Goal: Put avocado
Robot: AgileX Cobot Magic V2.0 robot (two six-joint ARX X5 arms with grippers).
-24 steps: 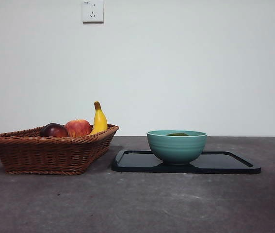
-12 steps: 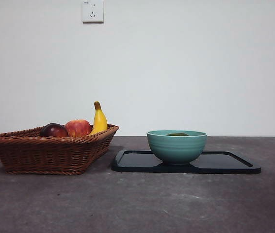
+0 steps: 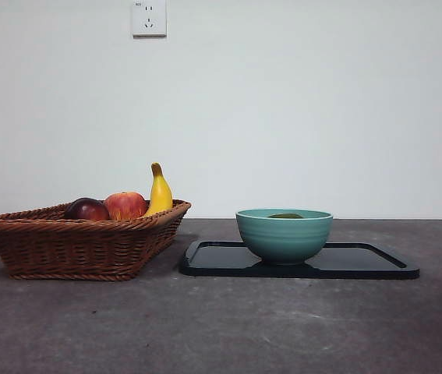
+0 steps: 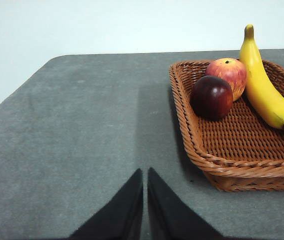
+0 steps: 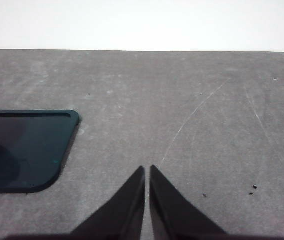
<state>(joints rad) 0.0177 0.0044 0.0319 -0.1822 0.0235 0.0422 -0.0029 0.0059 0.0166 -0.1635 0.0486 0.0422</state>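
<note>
Avocado, dark green and dull, lay inside a teal bowl; only a thin sliver of its top showed above the rim in the front view. The bowl stood on a flat black tray on a grey table, toward the tray's left half.

Just left of the tray sat a brown wicker basket. It held a dark maroon round fruit, a red apple touching it, and a yellow banana leaning with its stem up against the basket's far right side. A white wall socket was mounted high on the pale wall behind.

Neither arm appeared in the front view. The left gripper hung above bare table beside the basket, its two black jaws pressed together and holding nothing. The right gripper hung over bare table to the side of the tray's corner, its jaws likewise closed and empty.
</note>
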